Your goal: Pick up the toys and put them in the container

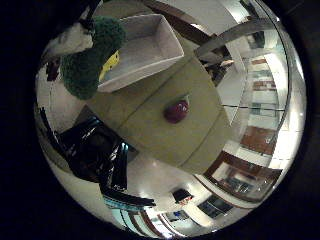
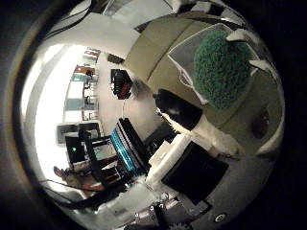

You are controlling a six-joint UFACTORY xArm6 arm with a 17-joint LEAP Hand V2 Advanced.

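A green fuzzy toy [image 2: 220, 67] hangs close to my palm, above the near end of the white rectangular container [image 1: 150, 50]. My right hand [image 2: 192, 163] is shut on it: white fingertips [image 2: 238, 34] press its far side and the thumb reaches in from the other side. A yellow piece is on the green toy. A dark red round toy [image 1: 176, 111] sits alone on the olive table [image 1: 165, 135], a short way from the container.
The container stands near one end of the olive table. A black chair-like object [image 1: 95, 150] stands on the pale floor just past the table's edge. Shelves and furniture line the room farther off.
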